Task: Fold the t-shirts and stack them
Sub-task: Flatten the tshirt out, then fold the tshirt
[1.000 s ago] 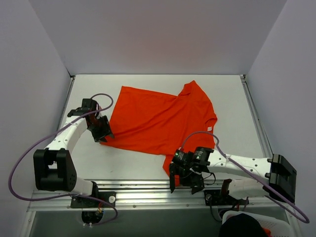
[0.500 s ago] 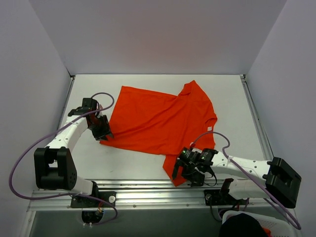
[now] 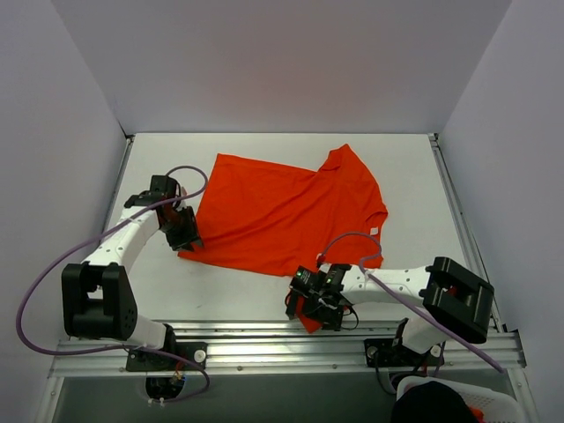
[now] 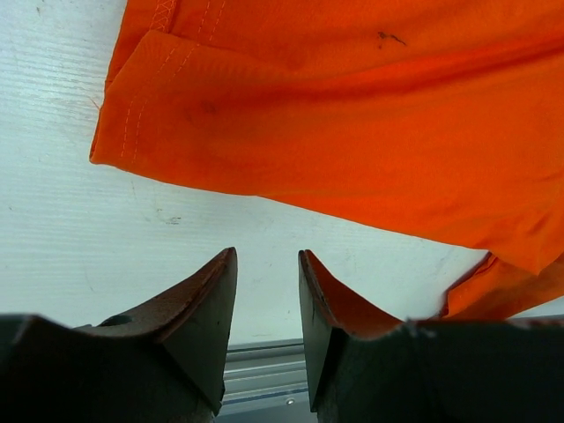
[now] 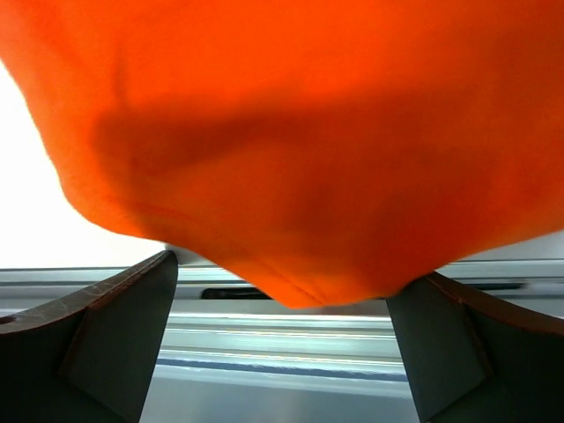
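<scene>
Two pincers at near edge of orange-red t-shirt [image 3: 291,211]: right gripper [image 5: 282,278] closest, jaws wide astride corner flap; left gripper [image 4: 267,256] narrow-gapped, empty, hem corner just ahead.

Top view was bright and evenly lit, sharp, with only faint soft shadows on the white table [image 3: 414,176]. Left wrist view was crisp down to the t-shirt [image 4: 352,115] stitching. Right wrist view was soft; cloth close-up blurred, table overexposed at left, fingers [image 5: 106,335] dark.
</scene>
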You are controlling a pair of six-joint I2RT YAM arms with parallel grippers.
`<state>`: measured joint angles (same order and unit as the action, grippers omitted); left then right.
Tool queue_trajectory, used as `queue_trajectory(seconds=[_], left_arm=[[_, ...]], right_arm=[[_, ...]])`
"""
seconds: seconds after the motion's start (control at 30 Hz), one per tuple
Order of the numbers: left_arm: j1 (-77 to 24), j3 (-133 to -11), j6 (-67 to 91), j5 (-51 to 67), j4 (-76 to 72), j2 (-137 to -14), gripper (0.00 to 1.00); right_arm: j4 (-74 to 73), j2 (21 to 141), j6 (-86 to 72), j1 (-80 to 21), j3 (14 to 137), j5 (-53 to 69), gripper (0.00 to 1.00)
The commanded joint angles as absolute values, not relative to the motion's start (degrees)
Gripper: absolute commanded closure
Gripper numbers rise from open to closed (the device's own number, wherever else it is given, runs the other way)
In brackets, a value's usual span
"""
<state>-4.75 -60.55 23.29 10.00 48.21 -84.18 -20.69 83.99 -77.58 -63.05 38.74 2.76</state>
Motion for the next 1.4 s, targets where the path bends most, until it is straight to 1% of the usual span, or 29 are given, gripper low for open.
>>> queue_trajectory(seconds=[0.0,0.03,0.07,0.13,0.17,0.23,0.27,0.33,0.37,0.43,0.47,0.5,0.53,0.57,0.6,0.63,0.67,0.7,0.77,0.97,1.07,1.1,1.2,1.23,1.3,1.33,1.37], left_arm=[[-5.4,-61.9,22.7,8.9,47.0,-83.8,0.57],[-5.6,-61.9,22.6,8.8,47.0,-83.8,0.57],[-5.6,-61.8,22.7,8.9,47.0,-83.9,0.57],[-6.0,-61.8,22.7,8.8,47.0,-84.1,0.58],[-6.2,-61.8,22.8,8.7,47.0,-84.2,0.58],[-6.3,-61.8,22.8,8.4,47.0,-84.3,0.59],[-6.3,-61.8,22.8,8.4,47.0,-84.3,0.59],[-6.4,-61.9,22.9,8.2,47.1,-84.3,0.61],[-6.4,-62.0,22.9,7.7,47.1,-84.2,0.61],[-6.4,-61.9,23.0,6.9,47.4,-84.1,0.62],[-6.4,-62.0,23.1,6.3,47.5,-84.1,0.62],[-6.5,-62.0,23.5,4.5,48.0,-84.3,0.64],[-6.5,-62.4,23.7,3.3,48.4,-84.3,0.65],[-6.3,-62.5,24.0,1.9,48.9,-84.3,0.63],[-6.2,-62.8,25.0,-1.8,50.0,-84.3,0.56],[-6.1,-63.0,25.7,-3.2,50.5,-84.3,0.43],[-5.7,-63.1,26.2,-4.6,51.1,-84.3,0.25],[-4.7,-63.2,27.1,-6.0,51.6,-84.2,0.19],[-3.6,-63.0,27.9,-6.1,51.4,-84.3,0.12],[-1.9,-60.0,31.6,-3.6,50.0,-88.5,0.13],[-1.9,-58.3,33.1,-2.6,47.1,-90.3,0.16],[-2.0,-57.4,33.7,-2.7,45.8,-91.1,0.2],[-2.0,-56.4,34.3,-3.1,43.4,-92.5,0.26],[-2.0,-56.3,34.4,-3.3,43.0,-92.9,0.31],[-2.0,-56.2,34.7,-4.3,42.1,-93.9,0.34],[-2.1,-56.2,34.8,-4.5,41.8,-94.3,0.37],[-2.0,-56.2,35.0,-4.6,41.5,-94.7,0.38]], right_arm=[[-21.2,84.6,-81.6,-63.9,38.6,-2.1,0.09],[-21.2,84.4,-82.2,-63.9,38.1,-2.2,0.12],[-21.0,83.8,-82.8,-63.9,37.6,-2.2,0.2],[-20.9,83.1,-84.4,-63.9,36.0,-2.1,0.31],[-20.9,82.2,-84.8,-63.9,35.7,-2.1,0.42],[-21.9,81.5,-85.6,-63.8,35.1,-2.9,0.52],[-23.0,81.0,-85.8,-63.8,35.0,-3.2,0.62],[-24.1,80.8,-86.2,-63.8,35.0,-3.7,0.73],[-25.0,80.3,-86.3,-63.8,35.1,-3.8,0.83],[-26.7,79.7,-86.4,-63.8,35.5,-4.5,0.91],[-28.8,79.1,-86.2,-63.7,36.3,-4.9,0.97],[-29.9,78.8,-86.1,-63.6,36.7,-5.3,0.99],[-31.2,78.7,-85.9,-63.5,37.2,-5.8,1.0],[-33.3,78.5,-85.0,-63.0,37.9,-6.0,1.0],[-34.3,78.4,-84.6,-62.7,38.2,-6.0,1.0],[-35.4,78.4,-84.3,-62.5,38.7,-6.2,1.0],[-37.4,78.2,-83.3,-61.7,39.3,-6.8,1.0],[-38.4,78.0,-82.8,-61.3,39.6,-7.0,1.0],[-41.0,77.2,-81.2,-60.1,40.3,-7.8,1.0],[-44.0,74.1,-77.8,-55.5,41.0,-8.3,1.0],[-44.6,74.0,-75.6,-53.9,41.6,-8.5,1.0],[-44.8,74.1,-75.2,-53.6,41.8,-8.6,1.0],[-45.5,74.5,-73.2,-52.5,42.6,-9.0,1.0],[-45.7,74.5,-72.3,-52.0,42.9,-9.1,1.0],[-46.1,74.5,-71.7,-51.5,43.0,-9.1,1.0],[-46.1,74.4,-71.4,-51.3,43.1,-9.1,1.0],[-46.4,74.4,-70.8,-50.8,43.2,-9.1,1.0]])
